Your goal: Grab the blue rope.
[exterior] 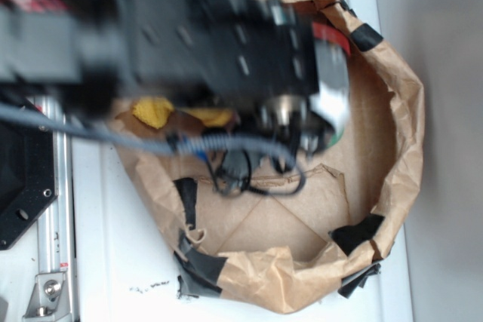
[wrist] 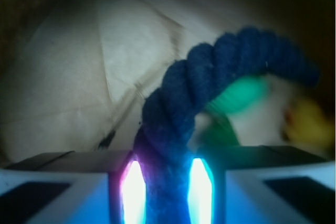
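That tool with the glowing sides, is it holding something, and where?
Yes: the tool grips the blue rope near one end; the rest arches away.

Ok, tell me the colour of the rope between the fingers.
Dark navy blue rope, clearest in the wrist view.

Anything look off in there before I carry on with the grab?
Nothing alarming. The blue rope sits pinched between the gripper fingers, arching up to the right. The paper bag is crumpled and patched with black tape, but not visibly torn open. Green and yellow items behind the rope are too blurred to judge.
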You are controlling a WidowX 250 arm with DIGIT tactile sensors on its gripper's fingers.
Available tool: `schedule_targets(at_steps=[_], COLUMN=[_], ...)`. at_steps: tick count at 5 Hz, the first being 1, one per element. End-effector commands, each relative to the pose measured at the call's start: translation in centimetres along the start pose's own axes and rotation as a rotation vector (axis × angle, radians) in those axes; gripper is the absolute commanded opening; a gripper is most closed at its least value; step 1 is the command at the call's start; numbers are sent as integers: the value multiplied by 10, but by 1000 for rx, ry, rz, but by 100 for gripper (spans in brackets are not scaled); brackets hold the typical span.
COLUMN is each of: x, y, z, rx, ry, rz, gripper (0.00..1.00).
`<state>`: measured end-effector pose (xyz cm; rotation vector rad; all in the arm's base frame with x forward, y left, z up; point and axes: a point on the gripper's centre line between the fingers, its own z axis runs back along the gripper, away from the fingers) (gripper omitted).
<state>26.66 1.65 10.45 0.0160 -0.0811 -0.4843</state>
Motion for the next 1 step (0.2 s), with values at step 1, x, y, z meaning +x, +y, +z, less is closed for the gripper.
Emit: schedule_targets(at_steps=[1], x=[4], y=[-14], z=[64], rx=[-45], ry=[-86], rz=[356], gripper=[0])
